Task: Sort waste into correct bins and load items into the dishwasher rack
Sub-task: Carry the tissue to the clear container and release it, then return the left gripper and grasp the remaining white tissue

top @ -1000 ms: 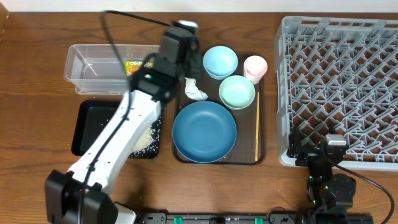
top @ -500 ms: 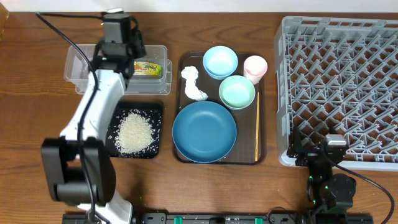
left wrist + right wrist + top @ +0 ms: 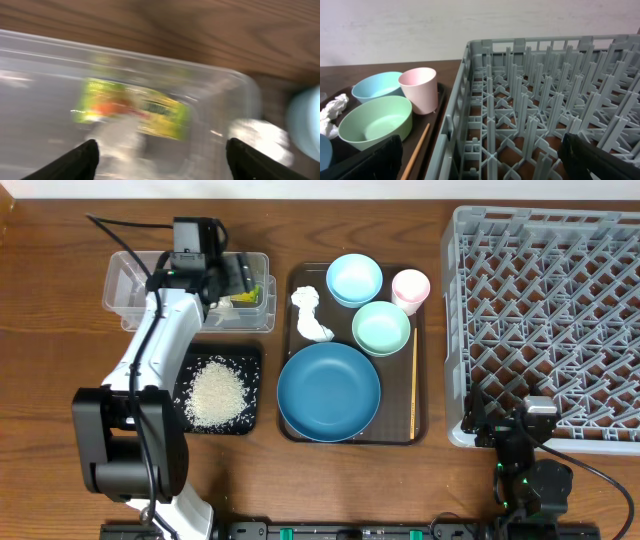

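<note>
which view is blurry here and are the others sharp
Left wrist view: motion-smeared, the wrapper in the clear tub reads only as a yellow-green patch, print illegible. Right wrist view: sharp on the rack and pink cup. Overhead view: crisp, evenly lit.

This is a robot lab, dressed up as a dish-clearing station. The bench (image 3: 60,430) is plain wood-grain board with a bare pale wall (image 3: 470,20) behind it. Two robot arms stand at its front edge — the left arm (image 3: 160,355), white and black, trails a loose black cable (image 3: 125,224), while the right arm (image 3: 530,480) sits low by a grey rack (image 3: 545,310). The kitchenware looks staged: a blue bowl (image 3: 354,278), a green bowl (image 3: 381,327) and a pink cup (image 3: 410,285) sit on a brown tray (image 3: 398,420), with a clear tub (image 3: 130,280) beside it.
</note>
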You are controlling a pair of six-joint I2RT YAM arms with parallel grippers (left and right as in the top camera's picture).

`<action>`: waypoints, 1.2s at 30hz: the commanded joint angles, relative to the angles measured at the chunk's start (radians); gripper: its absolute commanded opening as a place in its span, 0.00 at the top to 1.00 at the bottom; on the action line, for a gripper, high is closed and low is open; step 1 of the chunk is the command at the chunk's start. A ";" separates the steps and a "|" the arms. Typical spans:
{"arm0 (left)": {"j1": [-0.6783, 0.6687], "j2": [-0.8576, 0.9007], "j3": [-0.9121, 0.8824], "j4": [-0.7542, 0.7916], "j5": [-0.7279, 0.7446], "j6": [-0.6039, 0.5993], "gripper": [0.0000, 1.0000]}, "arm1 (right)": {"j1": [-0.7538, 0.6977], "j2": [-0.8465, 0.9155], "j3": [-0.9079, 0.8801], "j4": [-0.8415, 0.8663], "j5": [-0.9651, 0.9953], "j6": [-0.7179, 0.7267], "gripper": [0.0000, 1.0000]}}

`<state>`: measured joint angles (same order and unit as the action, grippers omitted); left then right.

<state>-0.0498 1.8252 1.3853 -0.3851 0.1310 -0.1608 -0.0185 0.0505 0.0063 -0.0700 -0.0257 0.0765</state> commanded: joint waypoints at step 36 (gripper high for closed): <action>-0.360 0.067 0.006 -0.069 -0.098 0.194 0.26 | -0.011 -0.003 -0.001 -0.004 0.003 0.012 0.01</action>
<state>-0.4232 1.8771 1.3857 -0.4622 0.0738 0.0109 -0.0185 0.0505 0.0063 -0.0700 -0.0257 0.0765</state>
